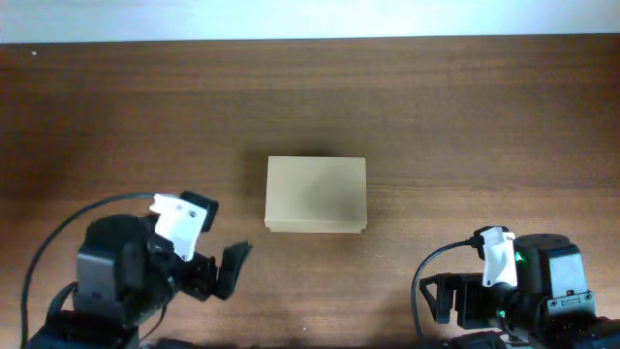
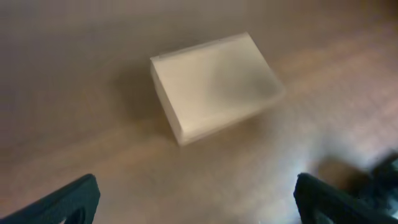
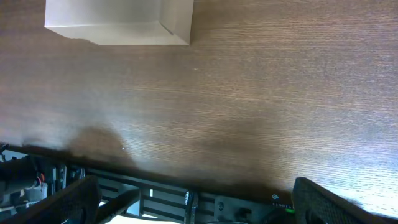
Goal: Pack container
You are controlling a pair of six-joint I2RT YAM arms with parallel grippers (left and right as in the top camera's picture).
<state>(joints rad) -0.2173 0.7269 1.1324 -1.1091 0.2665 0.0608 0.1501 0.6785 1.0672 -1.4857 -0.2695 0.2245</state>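
The container [image 1: 317,195] is a plain tan cardboard box lying flat at the middle of the wooden table, with its lid closed. It shows blurred in the left wrist view [image 2: 214,84] and at the top left of the right wrist view [image 3: 118,22]. My left gripper [image 1: 221,271] is open and empty, in front of and to the left of the box, its fingers wide apart [image 2: 196,202]. My right gripper [image 1: 441,299] is open and empty at the front right, well clear of the box [image 3: 196,199]. No pens or tape are in view.
The brown wooden table [image 1: 465,116] runs back to a pale wall strip [image 1: 310,17]. Its front edge, with a dark frame below it [image 3: 186,196], lies just under my right gripper. Black cables loop beside both arm bases.
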